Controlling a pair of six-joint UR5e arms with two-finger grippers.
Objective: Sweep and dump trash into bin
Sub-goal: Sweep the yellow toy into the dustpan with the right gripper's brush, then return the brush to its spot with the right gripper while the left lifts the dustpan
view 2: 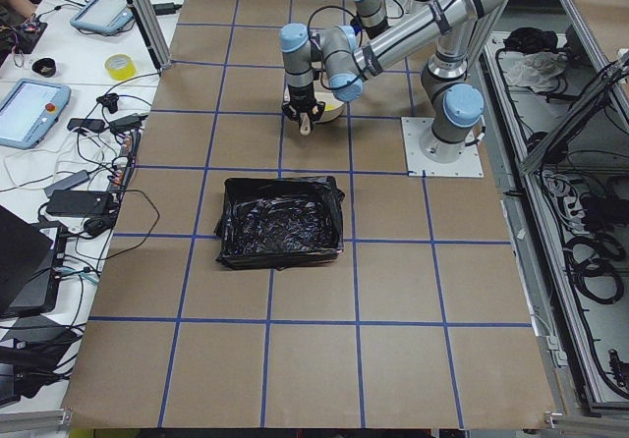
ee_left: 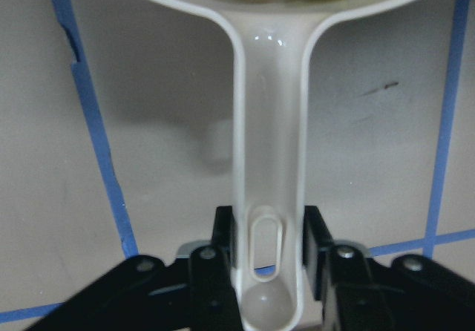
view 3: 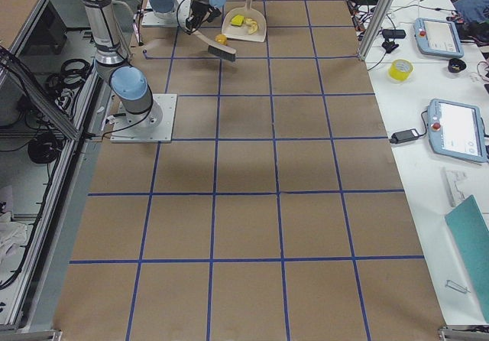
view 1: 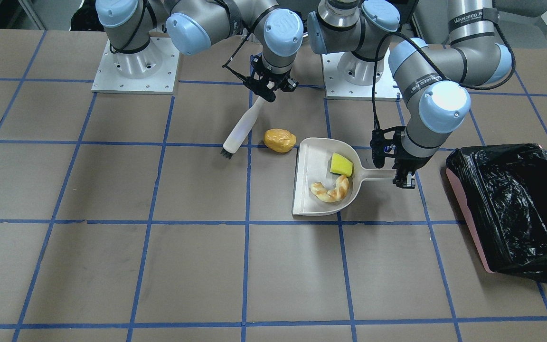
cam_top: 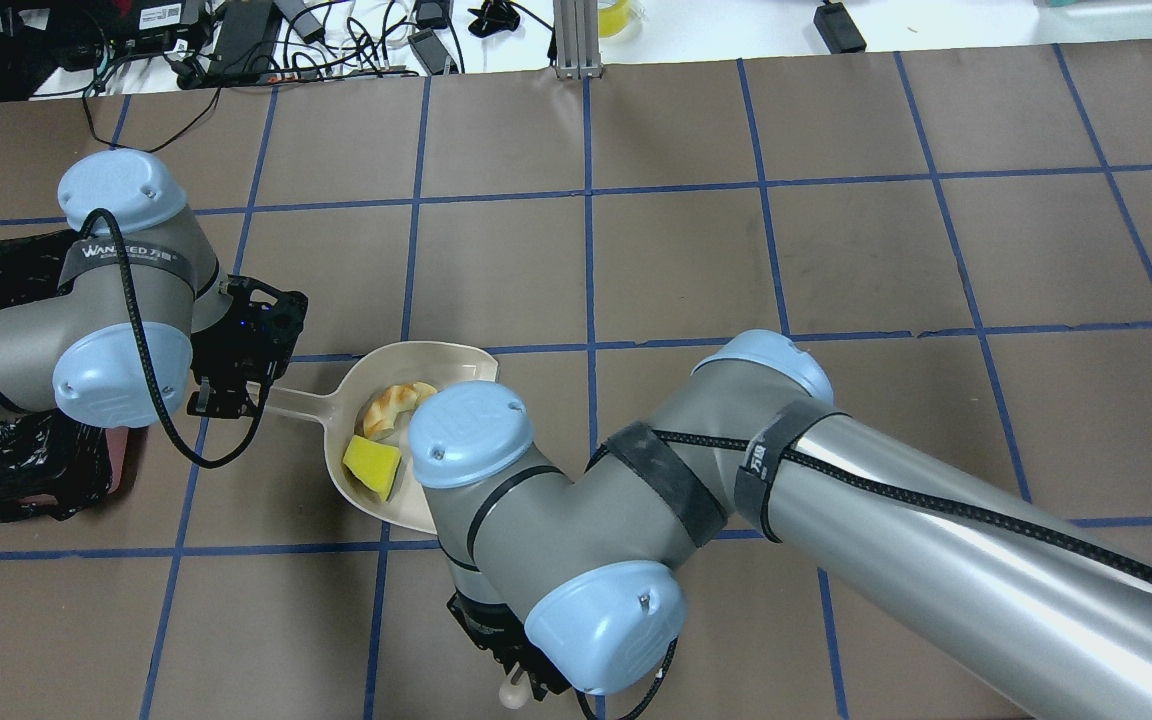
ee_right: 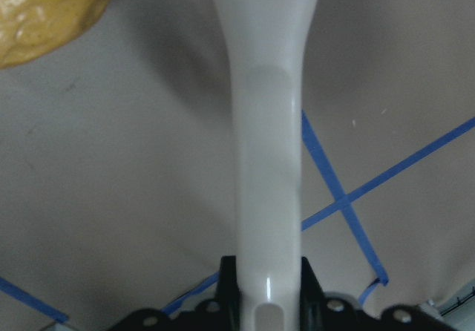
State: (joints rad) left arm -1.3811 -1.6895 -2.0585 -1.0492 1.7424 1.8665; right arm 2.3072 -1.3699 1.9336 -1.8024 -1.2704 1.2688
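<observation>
Black fingers [ee_left: 223,231] of the left tool [ee_left: 269,236] are pinching the end of the dustpan handle [ee_left: 269,138] from both sides. Just past the handle, the beige dustpan [view 1: 307,173] is lying on the table [view 1: 159,275]. The yellow wedge [view 1: 341,165] and the tan croissant piece [view 1: 331,191] are already sitting inside it, side by side. The golden-brown lump [view 1: 279,140] is waiting outside, just beside one corner of the pan's open mouth. On the lump's other side the brush [view 1: 244,124] is leaning down. Its dark bristles [view 1: 227,153] are low by the table, but whether they are touching it is hard to tell. The right tool [ee_right: 267,279] is squeezing the brush's white handle tight.

The job going on looks like sweeping in the last piece. To do it well, the brush should be coming in behind the lump and pushing it slowly toward the middle of the mouth. The lump is round and may roll past the corner. The left tool should be pressing the pan's lip flat on the table. After that comes the bin [view 1: 515,204], pink with a shiny black bag, near the pan on the left arm's side.

Blue tape lines are making squares on the brown table. Far behind it, a white bench [cam_top: 716,30] is holding black cables [cam_top: 236,45].
</observation>
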